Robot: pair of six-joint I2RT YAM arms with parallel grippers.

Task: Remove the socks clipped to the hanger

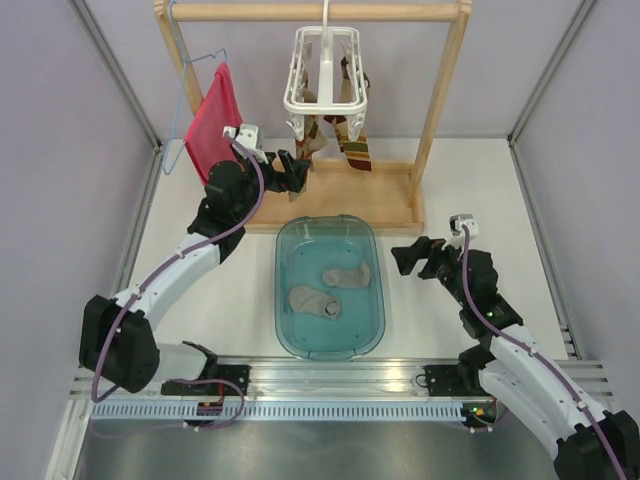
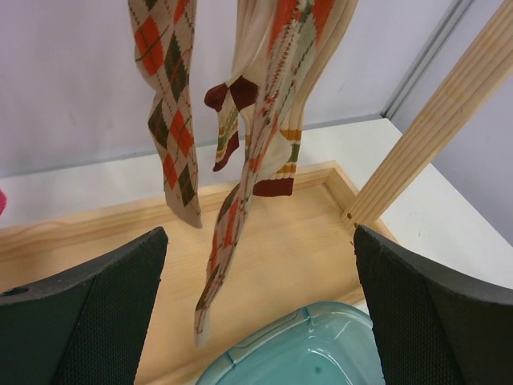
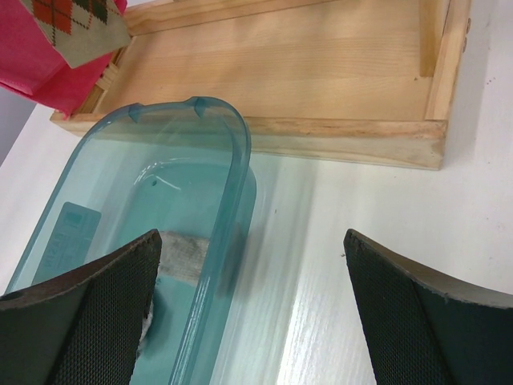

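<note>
i'm watching socks dangling under the hanger, just beyond the left gripper; both it and the right gripper gaping empty; tub label unreadable

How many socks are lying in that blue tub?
2. One sock lies toward the back right of the tub. The second sock lies nearer the front, to its left. The tub is see-through, so none seems hidden.

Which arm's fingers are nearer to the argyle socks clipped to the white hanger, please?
Left. The left fingers stand open beside the hanging argyle socks, just below the hanger; the right fingers hover beside the blue tub, well apart.
</note>
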